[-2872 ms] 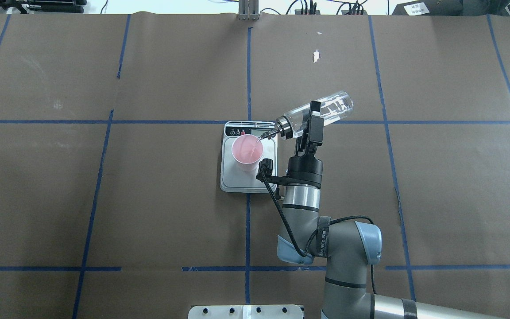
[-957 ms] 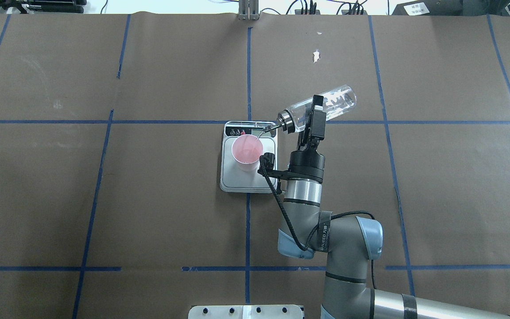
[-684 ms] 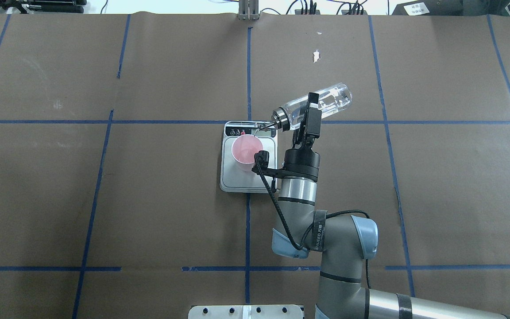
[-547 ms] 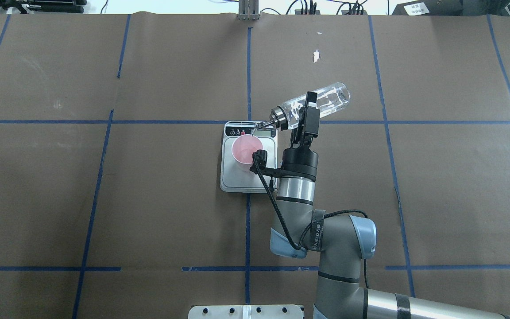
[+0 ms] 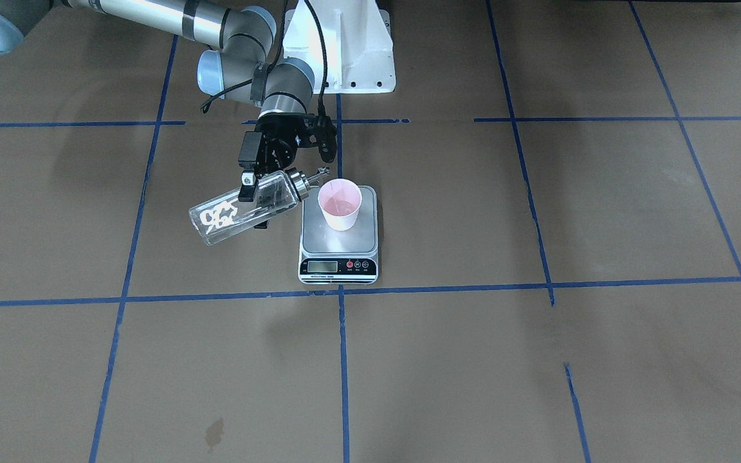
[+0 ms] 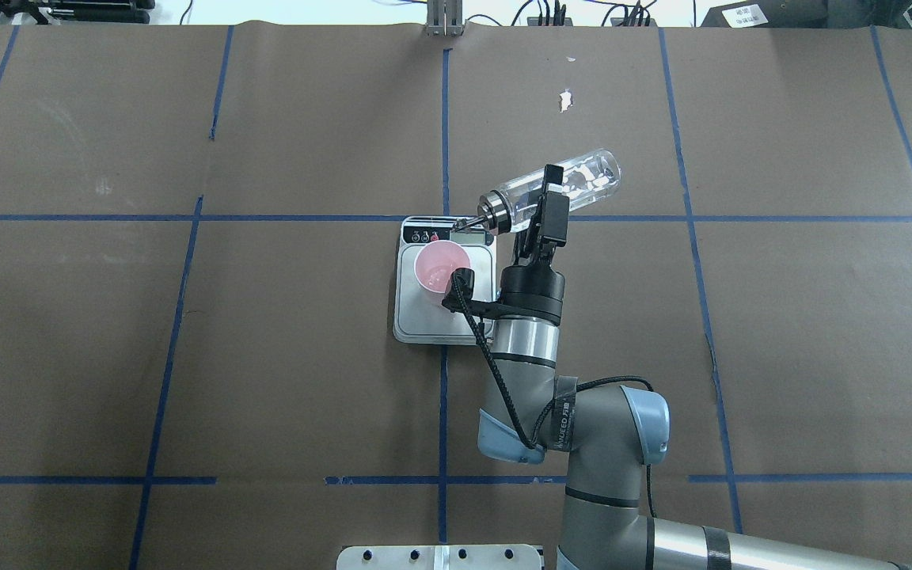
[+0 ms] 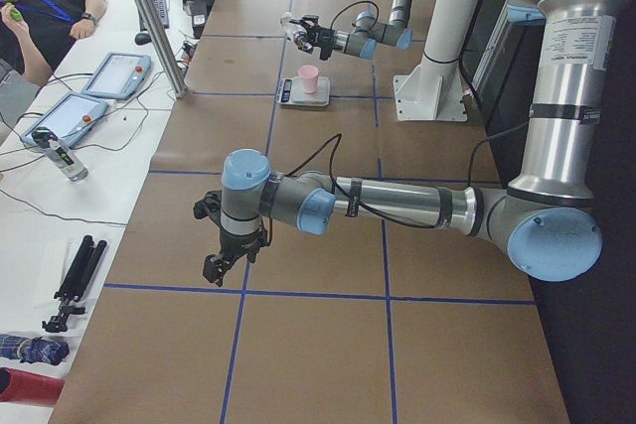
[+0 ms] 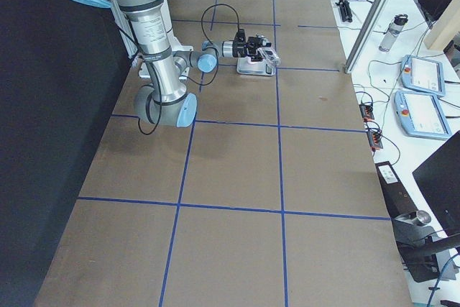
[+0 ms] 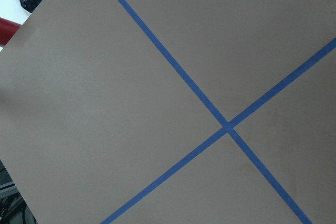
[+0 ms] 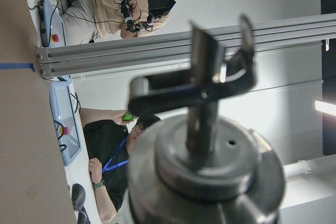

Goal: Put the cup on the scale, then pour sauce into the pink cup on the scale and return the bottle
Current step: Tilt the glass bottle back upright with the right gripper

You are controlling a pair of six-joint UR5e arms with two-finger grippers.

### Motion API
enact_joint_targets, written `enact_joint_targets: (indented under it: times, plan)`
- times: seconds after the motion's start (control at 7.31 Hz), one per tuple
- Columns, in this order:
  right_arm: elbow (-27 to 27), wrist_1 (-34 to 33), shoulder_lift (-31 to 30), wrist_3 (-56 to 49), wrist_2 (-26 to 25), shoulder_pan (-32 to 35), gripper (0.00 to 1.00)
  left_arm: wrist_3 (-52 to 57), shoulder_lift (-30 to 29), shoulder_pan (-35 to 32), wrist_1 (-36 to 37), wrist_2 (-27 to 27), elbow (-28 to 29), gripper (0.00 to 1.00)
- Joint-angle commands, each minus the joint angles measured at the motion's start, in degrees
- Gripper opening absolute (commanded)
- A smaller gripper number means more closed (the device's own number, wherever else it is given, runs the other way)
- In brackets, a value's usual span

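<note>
The right gripper [image 6: 550,198] points forward on a level wrist, its fingers clamped across the tilted bottle [image 6: 589,176]. Behind the pincer, the right arm [image 6: 527,348] folds back at the elbow. The left arm [image 7: 397,204] stretches out low, with the left gripper [image 7: 221,263] pointing down; its jaws stand wide open

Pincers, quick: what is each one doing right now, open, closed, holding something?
Left pincer: open, holding nothing.
Right pincer: closed on the bottle.

Nothing can be read for certain: white lettering on the black strap [image 6: 564,416] of the right arm [image 6: 531,348] and the LCD [image 5: 322,265] of the scale [image 5: 345,241] (both too small).
</note>
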Motion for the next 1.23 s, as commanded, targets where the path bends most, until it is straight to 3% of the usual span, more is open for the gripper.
enact_joint_targets:
  times: [0.0,0.82,1.09]
  plan:
    - [0.17,0.86,0.09,0.14,1.22,-0.07,0.00,0.00,0.00,0.05,0.00,0.00,0.00,1.00]
    - [1.05,23.51,-2.01,1.63,12.91,1.77,0.00,-0.61,-0.44,-0.65,0.09,-0.09,-0.62,1.00]
    - [1.40,23.89,-4.30,16.78,19.56,3.61,0.00,-0.62,-0.53,-0.92,0.09,-0.09,-0.79,1.00]
